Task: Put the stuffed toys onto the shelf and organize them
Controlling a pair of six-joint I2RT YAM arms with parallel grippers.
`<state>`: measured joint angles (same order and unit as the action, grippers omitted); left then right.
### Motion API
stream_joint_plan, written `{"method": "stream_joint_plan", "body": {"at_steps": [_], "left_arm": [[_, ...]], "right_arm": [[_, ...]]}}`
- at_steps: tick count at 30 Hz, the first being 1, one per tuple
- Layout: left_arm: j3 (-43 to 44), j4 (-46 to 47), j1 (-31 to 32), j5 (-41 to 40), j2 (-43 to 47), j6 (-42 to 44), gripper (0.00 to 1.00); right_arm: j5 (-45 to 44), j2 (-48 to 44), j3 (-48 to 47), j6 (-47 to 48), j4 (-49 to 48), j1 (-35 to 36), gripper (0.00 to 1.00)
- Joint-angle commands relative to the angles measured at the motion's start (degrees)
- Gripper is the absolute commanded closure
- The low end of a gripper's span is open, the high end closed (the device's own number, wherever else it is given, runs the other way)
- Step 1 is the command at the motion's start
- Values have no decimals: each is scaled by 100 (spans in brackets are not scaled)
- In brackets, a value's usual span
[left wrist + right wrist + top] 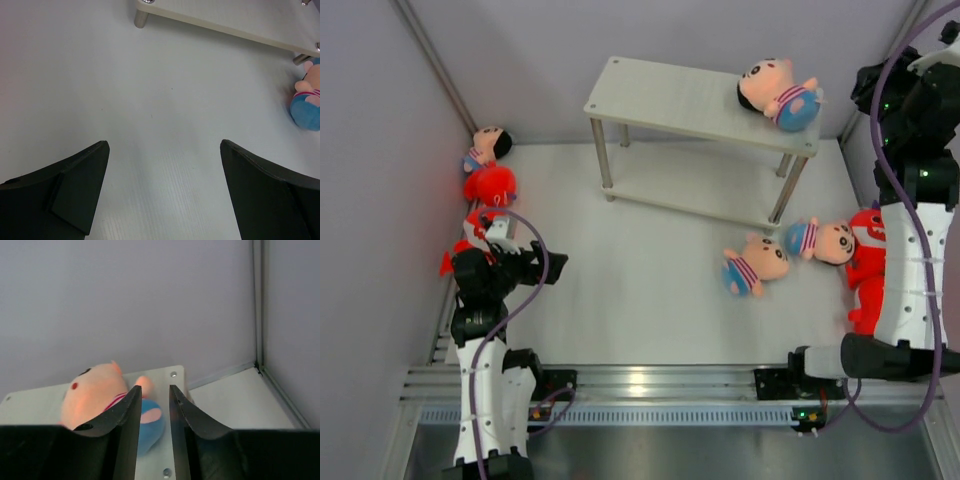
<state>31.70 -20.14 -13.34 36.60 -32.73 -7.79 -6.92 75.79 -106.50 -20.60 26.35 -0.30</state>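
Stuffed toys (756, 264) litter the table; one doll (779, 95) tops the shelf (660, 95)

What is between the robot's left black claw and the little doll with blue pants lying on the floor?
Nothing: bare white tabletop. The left wrist view shows the open left gripper and the peach striped-shirt doll with only that surface between.

One doll (780, 95) on shelf (670, 95); others on table.

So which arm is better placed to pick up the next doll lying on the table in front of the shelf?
The right. Two dolls lie on the table's right side, beside the right arm, whose gripper is raised to the right of the shelf. The left gripper, jaws open, sits farther away across bare table.
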Motion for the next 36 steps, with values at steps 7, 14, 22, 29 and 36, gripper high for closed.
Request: {"method": "stream_joint_plan", "body": {"at_steps": [7,14,22,29,36], "left_arm": [[3,283,25,111,92,58,2],[3,300,33,119,92,58,1],[3,291,25,128,118,58,1],[-6,291,25,128,118,58,1],[-6,291,25,137,144,67,1]], "right_arm": [[1859,1368,-398,285,293,-691,81],[1948,1211,173,144,20,-691,83],[2037,648,929,152,-543,-201,83],[1624,359,1218,39,-481,267,83],[1545,305,1316,-23,-385,539,83]]}}
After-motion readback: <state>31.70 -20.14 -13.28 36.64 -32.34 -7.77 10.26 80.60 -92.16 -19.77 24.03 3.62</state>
